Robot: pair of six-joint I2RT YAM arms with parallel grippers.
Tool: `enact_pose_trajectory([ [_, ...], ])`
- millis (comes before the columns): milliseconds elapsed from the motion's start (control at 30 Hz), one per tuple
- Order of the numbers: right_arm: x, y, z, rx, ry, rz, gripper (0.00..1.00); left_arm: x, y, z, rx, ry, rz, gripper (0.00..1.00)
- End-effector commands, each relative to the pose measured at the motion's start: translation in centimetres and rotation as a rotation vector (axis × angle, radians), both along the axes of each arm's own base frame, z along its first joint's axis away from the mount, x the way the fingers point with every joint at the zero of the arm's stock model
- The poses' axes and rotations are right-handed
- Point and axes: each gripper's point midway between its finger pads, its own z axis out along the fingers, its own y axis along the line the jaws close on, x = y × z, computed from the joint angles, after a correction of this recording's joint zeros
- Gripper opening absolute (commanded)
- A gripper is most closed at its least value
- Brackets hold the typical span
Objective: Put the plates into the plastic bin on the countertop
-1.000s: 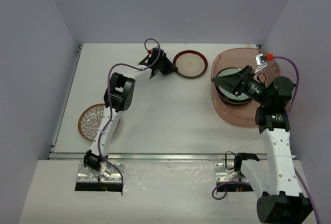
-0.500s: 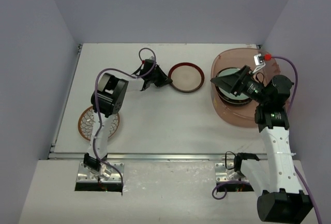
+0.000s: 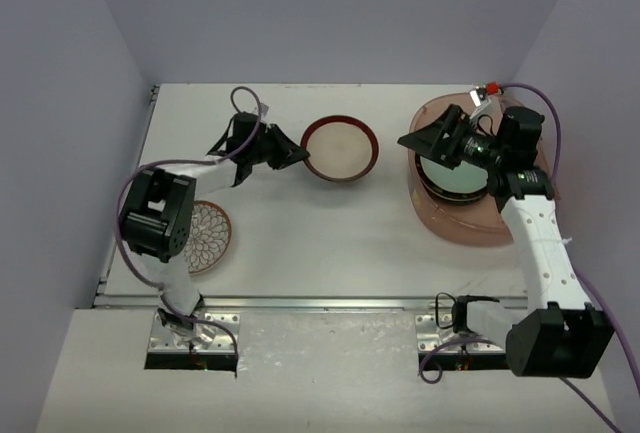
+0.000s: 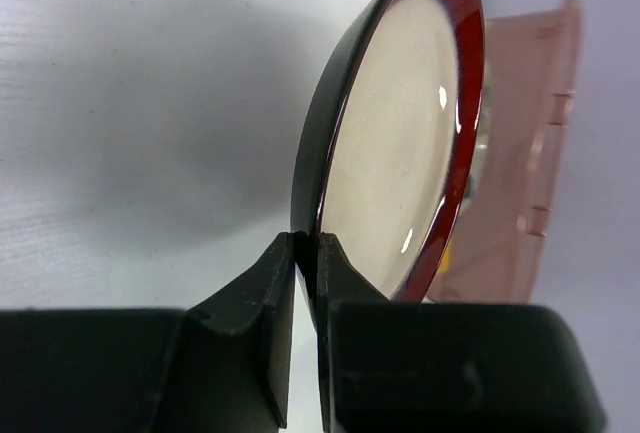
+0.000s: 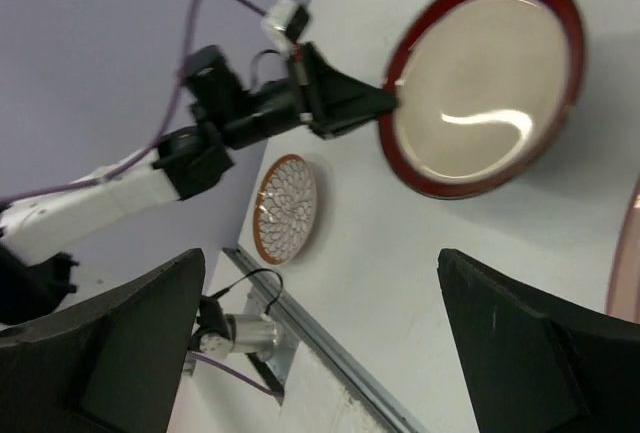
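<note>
A maroon-rimmed plate (image 3: 340, 149) with a cream centre hangs tilted above the white countertop (image 3: 300, 233). My left gripper (image 3: 298, 158) is shut on its left rim. In the left wrist view the two fingers (image 4: 268, 283) pinch the dark edge of this plate (image 4: 400, 153). A brown-white petal plate (image 3: 205, 236) lies flat at the near left. The pinkish plastic bin (image 3: 470, 225) stands at the right, with a stack of plates (image 3: 455, 175) inside, a mint green one on top. My right gripper (image 3: 412, 142) is open over the bin's left side, holding nothing.
The right wrist view looks across the counter at the held plate (image 5: 480, 83), the petal plate (image 5: 285, 208) and the metal front edge (image 5: 330, 338). Purple walls close in the left, back and right sides. The left arm's elbow (image 3: 155, 215) hangs beside the petal plate.
The left gripper has closed on the maroon-rimmed plate, lifted it and drawn it left and nearer, away from the back. The left elbow swung left. The right gripper shifted slightly back.
</note>
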Motion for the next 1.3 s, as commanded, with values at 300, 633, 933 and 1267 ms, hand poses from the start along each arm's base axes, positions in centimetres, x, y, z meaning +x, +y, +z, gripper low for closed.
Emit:
enact_pose_trajectory([
  [300,3.0,5.2,-4.4,-0.264,0.081,0.172,0.93,-9.6,-0.1,13.9,-0.156,-0.348,-0.203,0.00],
  [633,-0.6,9.2,-4.3,0.013,0.054,0.415,0.55,-11.8,-0.2,15.0,-0.198,-0.391,-0.240,0.00],
  [933,-3.0,10.3,-2.5,0.205,0.046,0.513,0.05,-10.7,-0.3,15.2,-0.185,-0.396,-0.224,0.00],
  [1267,0.4,2.1,-1.6,0.151,0.064,0.024,0.00,-8.1,9.2,17.1,0.276,-0.363,0.237,1.00],
])
